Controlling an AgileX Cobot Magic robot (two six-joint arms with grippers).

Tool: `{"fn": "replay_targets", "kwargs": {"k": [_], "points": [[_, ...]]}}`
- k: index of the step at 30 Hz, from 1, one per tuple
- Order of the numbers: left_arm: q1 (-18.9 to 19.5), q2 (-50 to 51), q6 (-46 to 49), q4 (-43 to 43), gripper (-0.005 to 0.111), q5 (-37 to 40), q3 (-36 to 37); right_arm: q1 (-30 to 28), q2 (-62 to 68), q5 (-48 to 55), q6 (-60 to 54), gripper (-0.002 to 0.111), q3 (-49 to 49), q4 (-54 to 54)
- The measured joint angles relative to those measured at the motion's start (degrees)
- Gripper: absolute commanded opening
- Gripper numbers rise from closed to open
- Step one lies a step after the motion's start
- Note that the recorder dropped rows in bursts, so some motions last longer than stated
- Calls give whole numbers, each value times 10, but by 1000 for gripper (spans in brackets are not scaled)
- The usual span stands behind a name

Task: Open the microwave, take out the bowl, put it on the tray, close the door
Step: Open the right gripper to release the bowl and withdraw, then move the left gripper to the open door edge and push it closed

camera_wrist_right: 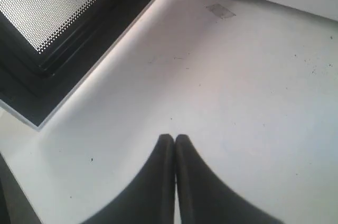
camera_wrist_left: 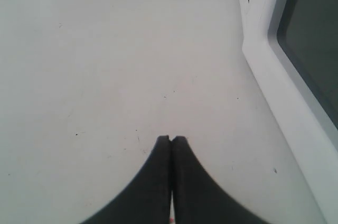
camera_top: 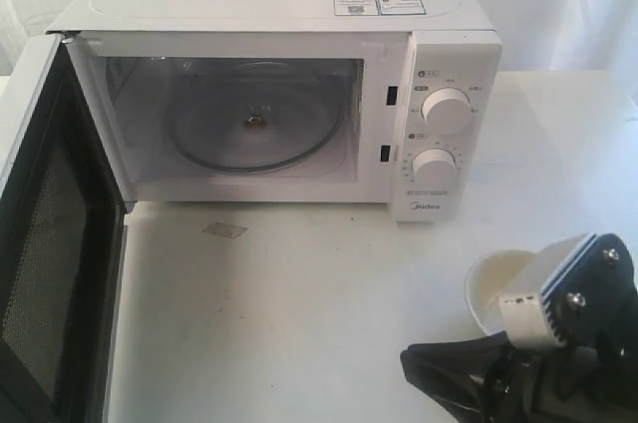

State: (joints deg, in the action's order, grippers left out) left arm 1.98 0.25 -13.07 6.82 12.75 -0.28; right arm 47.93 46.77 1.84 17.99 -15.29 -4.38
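The white microwave [camera_top: 299, 14] stands at the back of the table with its door [camera_top: 50, 243] swung wide open to the left. Only the glass turntable [camera_top: 254, 124] lies in the cavity. The cream bowl [camera_top: 493, 283] sits on the table at the front right, partly hidden behind my right arm; I can make out no tray. My right gripper [camera_wrist_right: 174, 138] is shut and empty, well above the table, pointing toward the door's meshed inner side [camera_wrist_right: 53, 7]. My left gripper [camera_wrist_left: 171, 138] is shut and empty beside the door's outer face [camera_wrist_left: 306, 49]; the exterior view does not show it.
Two round knobs [camera_top: 446, 110] sit on the microwave's right panel. A small patch of tape [camera_top: 224, 230] is stuck to the table in front of the cavity. The open door [camera_wrist_right: 79, 39] juts forward along the left side. White table [camera_top: 299, 323] lies between door and bowl.
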Motion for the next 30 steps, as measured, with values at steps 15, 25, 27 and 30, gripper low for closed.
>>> {"fn": "replay_targets", "kwargs": {"k": [15,25,27,30], "points": [[0,0,0,0,0,0,0,0,0,-93,24,0,107,0],[0,0,-80,-48,0,-32,1,0,0,-117,30,0,126,0],[0,0,-119,-55,0,-67,1,0,0,-121,31,0,126,0],[0,0,-152,-59,0,-145,1,0,0,-124,31,0,126,0]]}}
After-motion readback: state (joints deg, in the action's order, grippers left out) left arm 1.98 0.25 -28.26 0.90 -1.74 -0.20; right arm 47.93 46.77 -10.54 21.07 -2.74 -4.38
